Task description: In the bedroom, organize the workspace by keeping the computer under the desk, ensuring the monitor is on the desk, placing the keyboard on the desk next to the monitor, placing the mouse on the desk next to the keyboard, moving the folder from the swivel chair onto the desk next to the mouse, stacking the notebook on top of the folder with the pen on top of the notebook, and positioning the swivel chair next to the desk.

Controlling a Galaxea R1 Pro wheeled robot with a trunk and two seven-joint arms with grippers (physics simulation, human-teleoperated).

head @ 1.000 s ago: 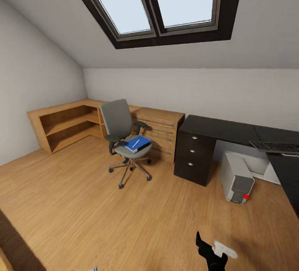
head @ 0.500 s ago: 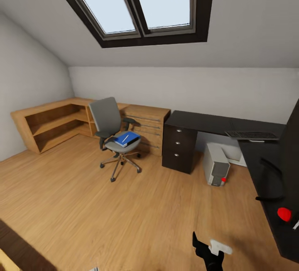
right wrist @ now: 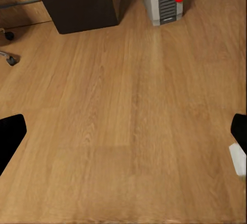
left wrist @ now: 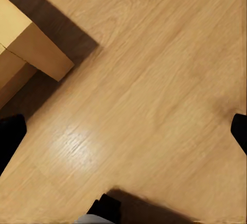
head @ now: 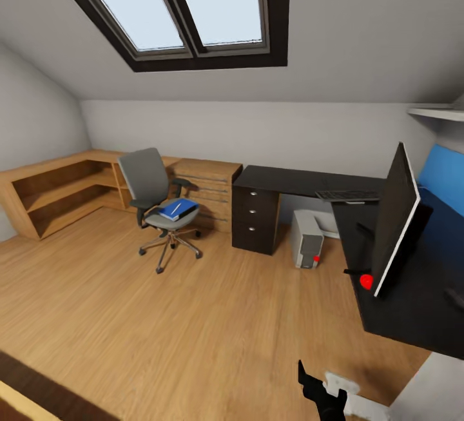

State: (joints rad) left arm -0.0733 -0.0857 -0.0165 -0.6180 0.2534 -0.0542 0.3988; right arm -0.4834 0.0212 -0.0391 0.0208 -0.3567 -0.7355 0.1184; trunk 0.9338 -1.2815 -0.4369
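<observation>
Facing folder [head: 177, 209] on swivel chair [head: 152, 198]

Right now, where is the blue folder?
In the head view, the blue folder lies on the seat of the grey swivel chair, left of the black desk's drawer unit and in front of the wooden drawers.
</observation>
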